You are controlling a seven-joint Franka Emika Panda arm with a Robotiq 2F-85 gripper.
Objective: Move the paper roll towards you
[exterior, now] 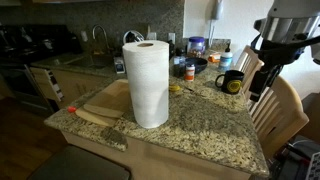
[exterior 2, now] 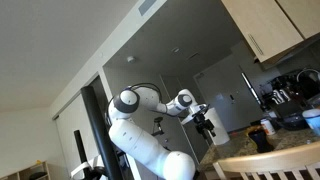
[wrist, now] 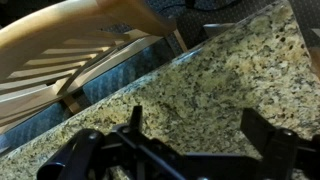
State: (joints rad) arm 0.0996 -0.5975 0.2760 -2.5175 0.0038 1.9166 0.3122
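Paper roll: tall white cylinder, upright on granite counter. Hand spread wide, empty.

No text, brand, number or sign could be read in any view. The black ceramic mug on the speckled granite countertop bore a yellow mark, too small to make out as letters or a logo. The small jars and bottles behind it were too blurred for any label to be read.
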